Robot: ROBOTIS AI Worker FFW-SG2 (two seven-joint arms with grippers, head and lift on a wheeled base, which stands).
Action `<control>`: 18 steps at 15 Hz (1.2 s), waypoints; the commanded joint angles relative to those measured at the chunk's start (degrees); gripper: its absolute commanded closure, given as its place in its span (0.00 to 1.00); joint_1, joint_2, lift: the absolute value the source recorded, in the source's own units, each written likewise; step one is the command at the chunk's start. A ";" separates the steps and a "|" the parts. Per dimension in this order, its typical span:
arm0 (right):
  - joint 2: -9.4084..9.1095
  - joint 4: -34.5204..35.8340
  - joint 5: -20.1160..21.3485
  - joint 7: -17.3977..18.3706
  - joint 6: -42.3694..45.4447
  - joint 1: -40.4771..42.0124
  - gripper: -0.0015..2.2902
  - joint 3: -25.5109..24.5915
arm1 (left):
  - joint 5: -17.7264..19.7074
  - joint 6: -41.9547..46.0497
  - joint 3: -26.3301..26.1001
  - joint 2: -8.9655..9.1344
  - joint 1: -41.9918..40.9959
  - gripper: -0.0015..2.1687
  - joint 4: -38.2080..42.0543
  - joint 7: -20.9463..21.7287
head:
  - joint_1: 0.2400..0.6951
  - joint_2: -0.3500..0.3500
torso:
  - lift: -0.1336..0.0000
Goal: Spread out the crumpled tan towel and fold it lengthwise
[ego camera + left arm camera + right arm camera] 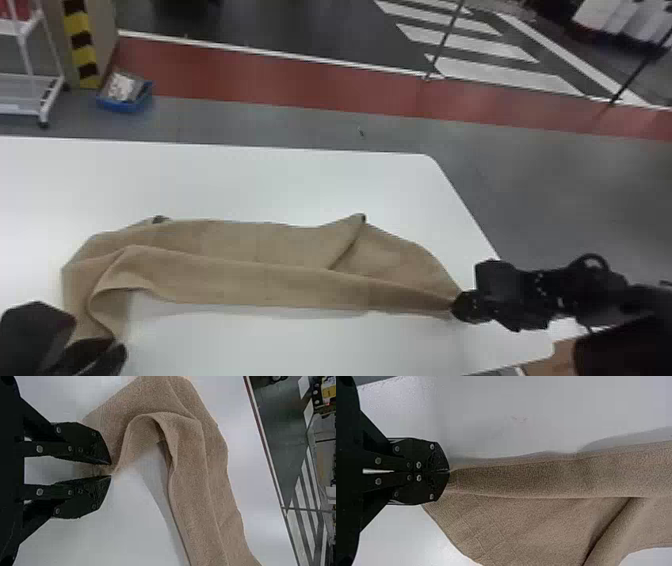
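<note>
The tan towel lies stretched across the table, its far side wavy with a folded-over corner and its left part bent toward the near edge. At the lower left is my left gripper, at the towel's near left end. In the left wrist view the left gripper has its fingertips close together on the towel's edge. My right gripper is at the towel's right end; in the right wrist view the right gripper is shut on the gathered corner of the towel.
The white table has its right edge running down beside the right arm. Beyond it on the floor are a blue bin and a white wheeled rack. A brown surface shows at the lower right.
</note>
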State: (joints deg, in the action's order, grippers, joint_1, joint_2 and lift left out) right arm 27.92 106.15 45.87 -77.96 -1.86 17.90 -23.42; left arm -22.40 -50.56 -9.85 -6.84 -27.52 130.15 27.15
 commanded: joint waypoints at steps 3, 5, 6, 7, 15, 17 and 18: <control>0.91 0.82 -0.87 -0.36 -0.73 -0.15 0.96 -1.27 | 0.69 -0.03 4.75 0.07 0.98 0.73 1.33 0.54 | 1.00 0.00 | 0.10; 1.08 1.70 -1.31 -0.36 -1.09 -0.41 0.96 -2.15 | 0.69 -0.21 7.04 0.24 2.39 0.76 2.13 1.15 | 1.00 0.00 | 0.10; 1.35 1.96 -1.31 -0.36 -1.09 -0.77 0.96 -2.68 | 0.69 -0.21 8.27 0.33 3.09 0.76 2.65 1.86 | 1.00 0.00 | 0.10; 1.79 2.05 -1.48 0.44 -1.61 -1.82 0.96 -3.12 | 0.69 -0.73 9.94 0.51 4.50 0.76 3.80 2.91 | 1.00 0.00 | 0.10; 6.01 4.42 -17.13 11.43 -11.28 -9.12 0.96 -4.52 | 1.48 -5.30 16.97 0.33 20.05 0.76 4.85 7.66 | 1.00 0.12 | 0.10; 5.57 4.68 -21.35 14.68 -13.39 -10.61 0.96 -3.38 | 2.09 -5.48 16.27 0.42 24.36 0.76 2.21 7.74 | 1.00 0.16 | 0.10; 5.48 4.16 -23.02 17.84 -15.68 -11.58 0.96 -1.80 | 2.09 -5.48 15.21 0.60 27.26 0.76 -0.07 7.66 | 1.00 0.17 | 0.10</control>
State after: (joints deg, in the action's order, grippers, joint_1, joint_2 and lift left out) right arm 33.56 110.64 25.20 -61.48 -15.53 7.41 -26.71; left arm -20.44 -56.00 6.33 -6.39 -3.51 132.41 34.85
